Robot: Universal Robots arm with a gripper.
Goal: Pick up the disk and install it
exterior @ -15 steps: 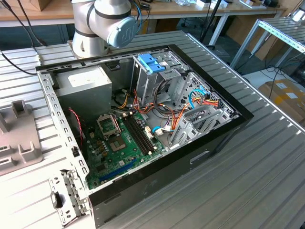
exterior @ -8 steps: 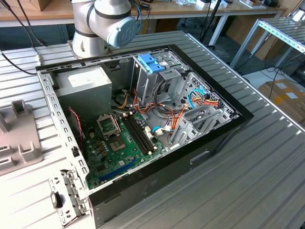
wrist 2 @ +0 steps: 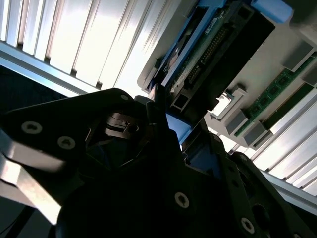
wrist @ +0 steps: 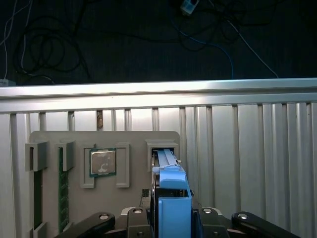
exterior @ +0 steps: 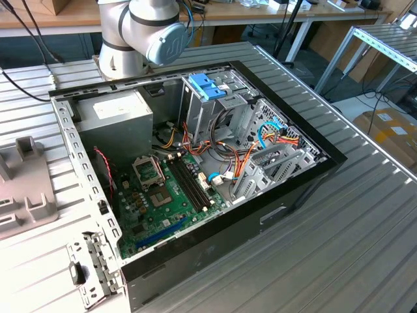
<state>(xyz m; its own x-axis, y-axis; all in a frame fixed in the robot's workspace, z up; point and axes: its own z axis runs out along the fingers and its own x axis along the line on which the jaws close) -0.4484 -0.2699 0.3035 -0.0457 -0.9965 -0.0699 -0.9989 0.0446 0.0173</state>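
Disk (wrist: 173,184) clamped at its blue edge by gripper (wrist: 172,218), seated on edge in holder (wrist: 74,141) slot. Straight, untilted lift judged best, so binding is avoided.

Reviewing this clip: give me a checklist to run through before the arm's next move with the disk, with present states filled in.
1. Gripper lined up on the disk: ok, it straddles the blue edge in the first wrist view.
2. Grasp secured: cannot tell.
3. Disk clear of the grey tray slot: not ok, its far end sits in the slot.
4. Processor apart from the disk: ok.
5. Computer case open, cage with blue handles exposed: ok.
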